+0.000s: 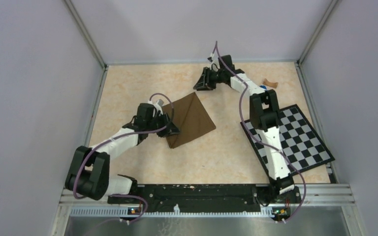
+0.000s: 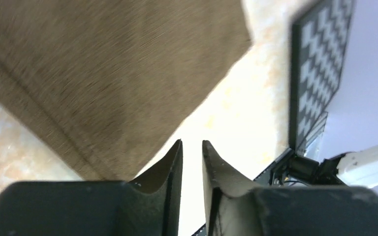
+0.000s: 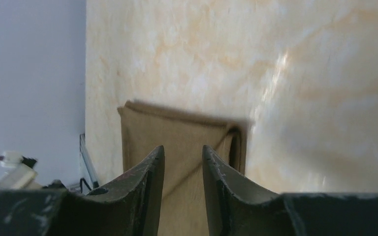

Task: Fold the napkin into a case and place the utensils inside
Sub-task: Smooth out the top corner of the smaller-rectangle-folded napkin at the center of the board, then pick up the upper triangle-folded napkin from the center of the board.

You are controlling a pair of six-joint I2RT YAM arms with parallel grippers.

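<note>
The napkin [image 1: 191,119] lies folded and flat, but it is not yet a long narrow case. Its near edge is just beside the left pincer [image 2: 192,143], and its far corner lies just in front of the right pincer [image 3: 183,146].

The biggest risk, I think, is the cloth itself. It is soft, nothing holds it now, and so the upper layer may lift or slide open. A second risk is the left pincer: its fingers [image 2: 174,164] stand only a little apart, with nothing between them, very close to the edge. A low sideways move could catch the cloth and drag the fold crooked. The right pincer is also spread and empty, a little off the cloth, so a reach from there may take one layer only. I cannot find the utensils with certainty, and a long reach for them would leave the fold alone.

Pale grey walls [image 1: 29,73] with metal posts close the place on three sides. The table [image 1: 142,83] is smooth, beige and marbled, so cloth probably slips on it easily. A checkered board [image 1: 295,140] lies well to the right of both pincers. A small brownish thing [image 1: 271,83] behind the right arm is too small to name.
</note>
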